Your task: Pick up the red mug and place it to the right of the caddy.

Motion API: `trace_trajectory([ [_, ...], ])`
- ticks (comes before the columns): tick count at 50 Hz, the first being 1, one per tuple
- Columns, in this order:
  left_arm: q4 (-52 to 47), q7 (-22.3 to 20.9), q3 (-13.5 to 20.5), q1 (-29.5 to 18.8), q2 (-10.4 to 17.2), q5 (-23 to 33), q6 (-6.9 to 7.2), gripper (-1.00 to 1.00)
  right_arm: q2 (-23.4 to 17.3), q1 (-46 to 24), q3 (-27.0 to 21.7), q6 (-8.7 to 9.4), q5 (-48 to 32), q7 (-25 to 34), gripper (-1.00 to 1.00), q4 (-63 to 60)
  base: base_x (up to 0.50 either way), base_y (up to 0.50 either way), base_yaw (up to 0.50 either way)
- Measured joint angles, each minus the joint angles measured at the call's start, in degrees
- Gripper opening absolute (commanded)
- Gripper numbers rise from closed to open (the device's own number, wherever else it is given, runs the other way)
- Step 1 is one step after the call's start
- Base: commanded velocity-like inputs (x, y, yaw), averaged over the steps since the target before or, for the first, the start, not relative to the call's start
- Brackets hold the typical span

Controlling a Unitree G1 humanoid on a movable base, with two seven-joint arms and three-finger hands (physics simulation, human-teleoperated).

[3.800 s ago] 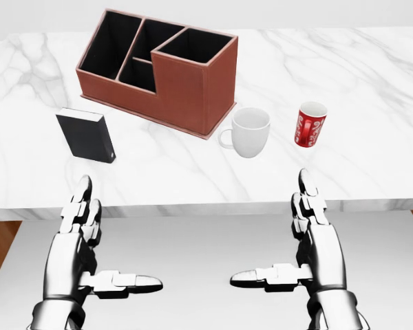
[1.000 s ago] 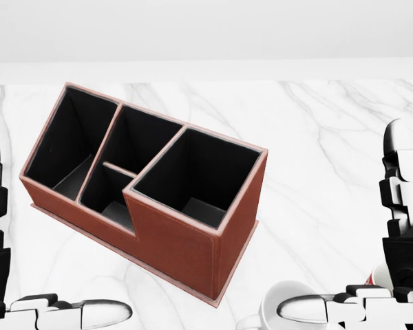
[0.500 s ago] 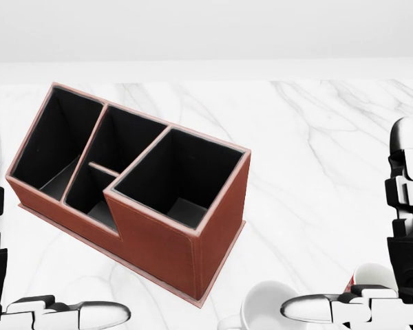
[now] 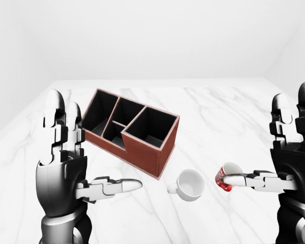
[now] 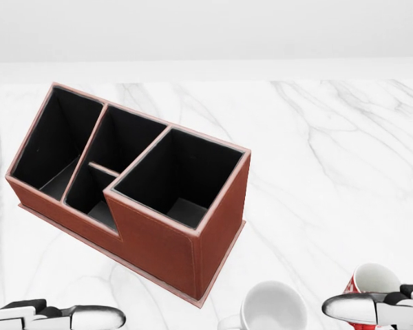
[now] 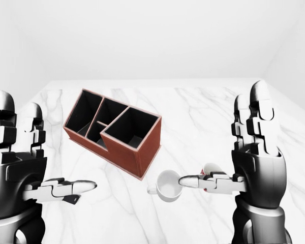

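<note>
The red mug [image 4: 224,176] stands upright on the white marble table [image 4: 218,117], to the right of a white mug [image 4: 189,184]. The brown caddy [image 4: 129,132], with several black compartments, sits to the upper left of both mugs. My right hand [image 6: 219,134] is open, fingers raised and thumb [image 5: 365,307] stretched left across the red mug's near side; whether they touch I cannot tell. In the right-eye view that thumb hides most of the red mug. My left hand [image 6: 48,142] is open at the left, level with the caddy and holding nothing.
The white mug [image 5: 272,309] lies between the caddy's right end and the red mug. Bare marble stretches right of the caddy [image 5: 344,172] up to a white wall. The table's left and right edges show in the eye views.
Since 3.8 s ago the camera has moved much closer to the table. In the last second the picture shifted slightly left, and both hands dropped lower in the head view, leaving only the thumbs.
</note>
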Motion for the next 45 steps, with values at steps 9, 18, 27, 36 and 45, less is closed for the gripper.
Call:
trace_trajectory([
  [9,-2.08,-0.11,-0.11,0.46,-0.04,-0.06,0.00,1.00,-4.25,-2.68,-12.48,0.00,-0.22,8.50,1.00,-1.28,0.00,0.00,0.00],
  [18,-2.85,-0.33,0.14,0.47,-0.04,-0.27,0.00,1.00,-11.07,-7.88,-19.33,0.00,-2.28,15.66,1.00,-4.51,0.00,0.00,0.00],
  [27,-2.71,-0.37,0.12,0.44,-0.04,-0.30,0.00,1.00,-16.21,-12.44,-20.04,0.00,-6.85,20.42,1.00,-3.21,0.00,0.00,0.00],
  [36,-2.70,-0.42,0.27,0.28,-0.06,-0.38,0.00,1.00,-18.46,-13.35,-19.71,0.00,-12.47,24.87,1.00,2.37,0.00,0.00,0.00],
  [45,-2.82,-0.49,0.40,0.24,-0.09,-0.47,0.00,1.00,-17.73,-11.15,-21.17,0.00,-16.62,28.69,1.00,7.69,0.00,0.00,0.00],
])
